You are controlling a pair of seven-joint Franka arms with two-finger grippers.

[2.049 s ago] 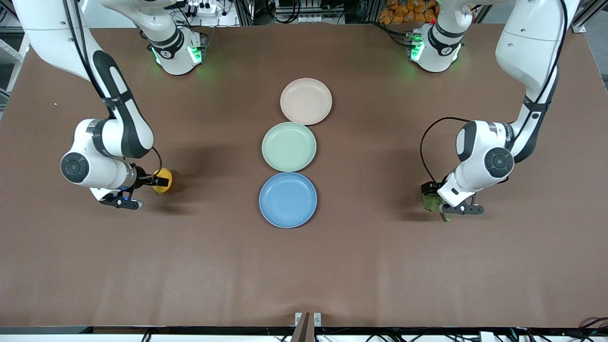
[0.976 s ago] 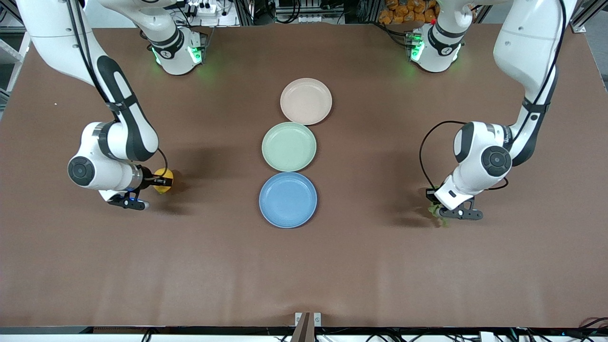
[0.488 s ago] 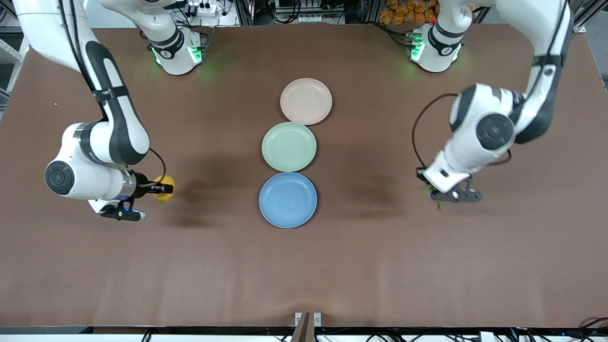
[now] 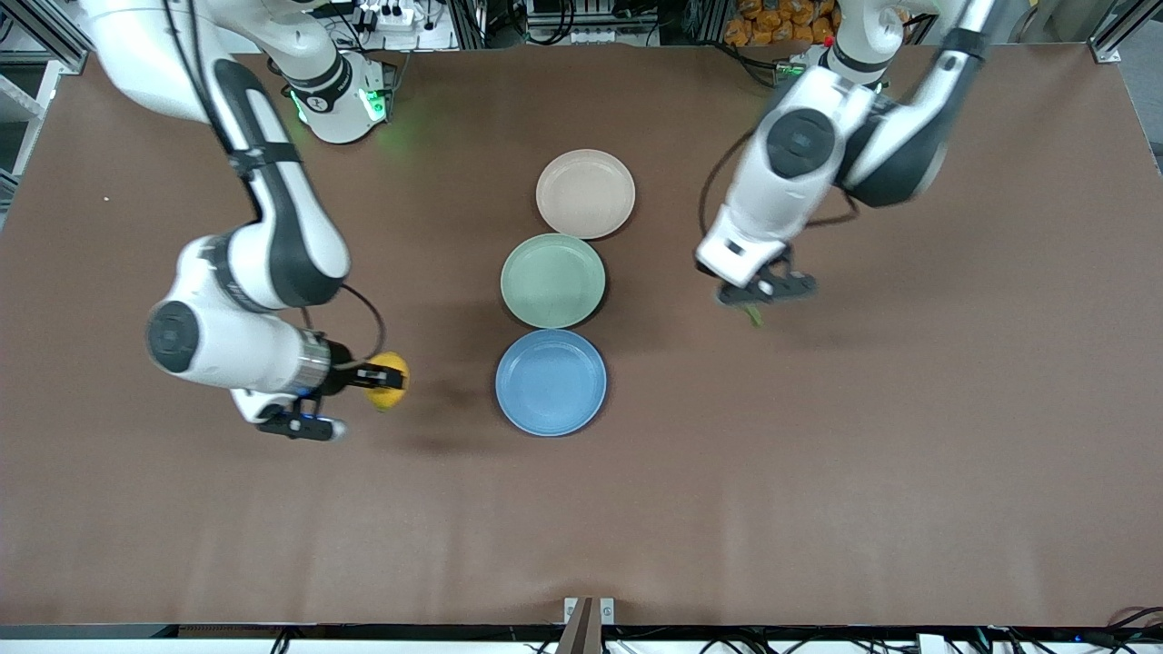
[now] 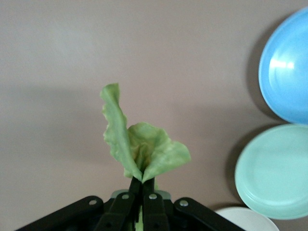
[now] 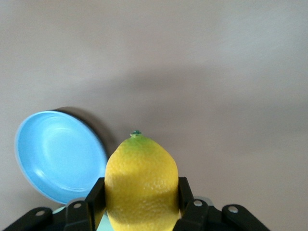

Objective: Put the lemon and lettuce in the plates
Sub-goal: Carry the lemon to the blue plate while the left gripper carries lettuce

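Observation:
The yellow lemon [image 4: 392, 392] [image 6: 141, 178] sits between the fingers of my right gripper [image 4: 380, 375] [image 6: 141, 195], which is shut on it over bare table beside the blue plate [image 4: 551, 381] [image 6: 53, 154], toward the right arm's end. My left gripper [image 4: 750, 303] [image 5: 142, 185] is shut on the crinkled green lettuce [image 4: 753, 316] [image 5: 139, 144] and hangs over bare table beside the light green plate [image 4: 552, 280] [image 5: 274, 173], toward the left arm's end. The beige-pink plate [image 4: 585, 193] [image 5: 245, 220] lies farthest from the front camera. All three plates hold nothing.
The three plates form a touching row down the middle of the brown table [image 4: 818, 509]. Both arm bases [image 4: 341, 100] stand along the table's edge farthest from the front camera.
Both arms have lifted and swung toward the middle row of plates, the right with the lemon, the left with the lettuce. The left has also moved toward the bases. Both grippers have closed.

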